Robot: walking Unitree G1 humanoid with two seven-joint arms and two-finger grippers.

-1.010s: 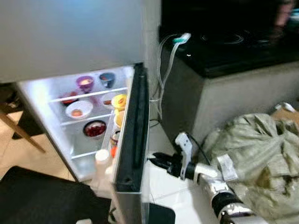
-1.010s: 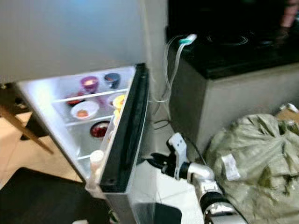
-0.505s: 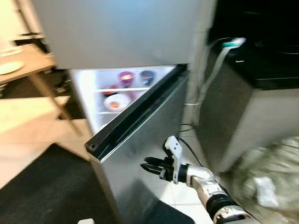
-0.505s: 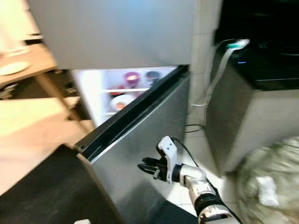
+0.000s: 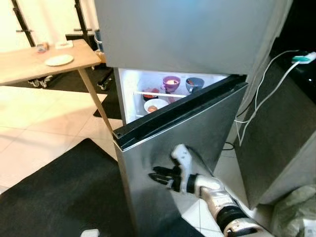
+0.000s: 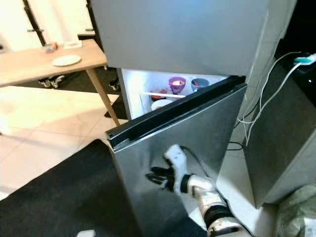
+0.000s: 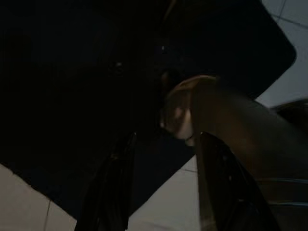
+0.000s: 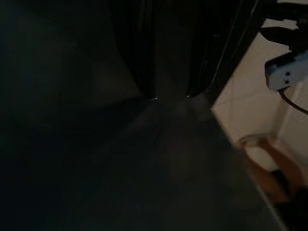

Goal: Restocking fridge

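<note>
With your right gripper (image 5: pixel 159 176), its black fingers slightly parted and empty, flat against the half-closed brushed-steel lower fridge door (image 5: pixel 197 128), push steadily inward near its free edge until the lit shelves of bowls (image 5: pixel 170 84) seal.

Pale tiled floor (image 5: pixel 44 128) with a black mat (image 5: pixel 59 197). A wooden table (image 5: pixel 29 63) stands behind, a plate (image 5: pixel 59 60) near its edge. Dark counter (image 5: pixel 281 138) alongside.
</note>
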